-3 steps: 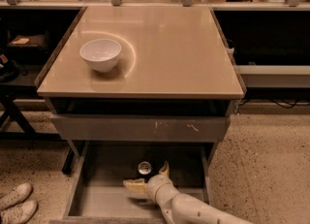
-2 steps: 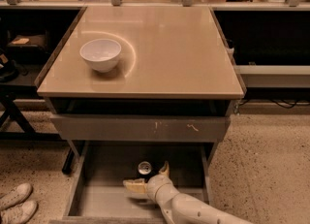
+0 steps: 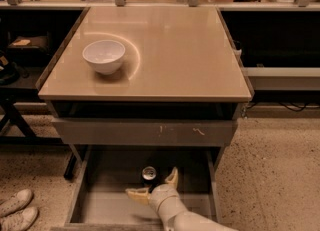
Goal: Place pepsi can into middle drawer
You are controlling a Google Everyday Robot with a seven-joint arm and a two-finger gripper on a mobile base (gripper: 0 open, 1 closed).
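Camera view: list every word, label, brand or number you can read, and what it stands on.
None can be read.
The pepsi can in the middle drawer shows only its silver top, no lettering.
The gripper sits close beside it in that drawer, jaws open.

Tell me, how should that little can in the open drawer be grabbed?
Probably around its round side wall, below the silver top, coming from the drawer's open front: the pepsi can stands upright in the middle drawer, with the closed drawer overhanging behind. The pincer sits just in front, fingers spread.
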